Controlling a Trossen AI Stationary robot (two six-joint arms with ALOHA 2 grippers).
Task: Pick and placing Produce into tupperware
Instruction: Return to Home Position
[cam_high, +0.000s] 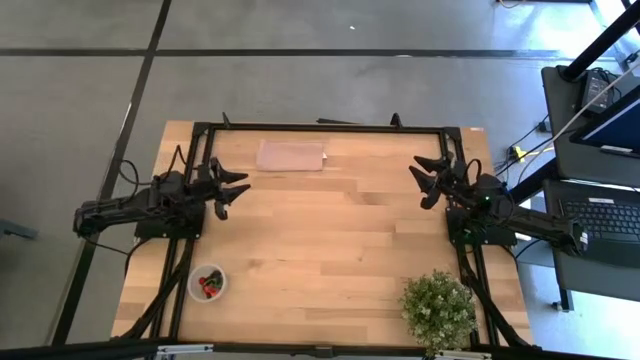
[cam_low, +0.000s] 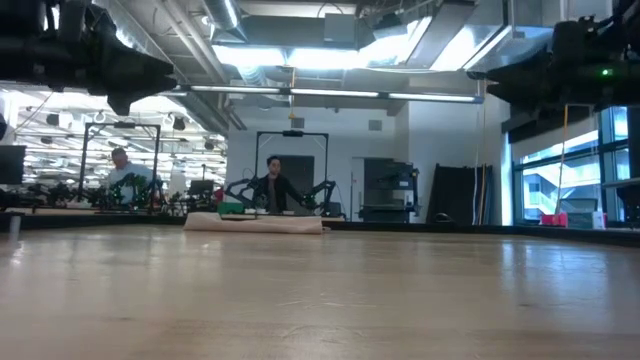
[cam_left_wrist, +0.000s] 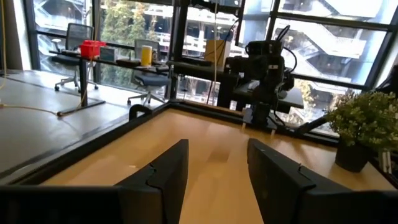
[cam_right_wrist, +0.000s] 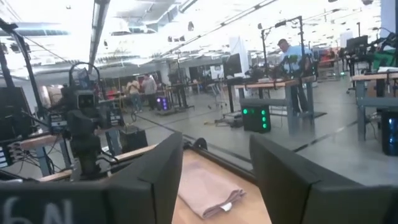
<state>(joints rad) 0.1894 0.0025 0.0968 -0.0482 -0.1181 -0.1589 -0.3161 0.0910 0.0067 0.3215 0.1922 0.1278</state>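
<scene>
High view: tub (cam_high: 192, 285) sits lower left with the produce (cam_high: 209, 285) inside (red and dark bits, count unclear). Looks like the homing step, so my advice is to retract level, not dip toward the tub, and park both arms symmetric at the frame's sides. Left gripper (cam_high: 238, 184) is mid-left, right gripper (cam_high: 418, 180) mid-right. Both are partly open, holding nothing, touching nothing.

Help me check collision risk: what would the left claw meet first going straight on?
Probably the dark right claw opposite: the left claw points across the light wooden tabletop toward it, though depth is unclear.
</scene>
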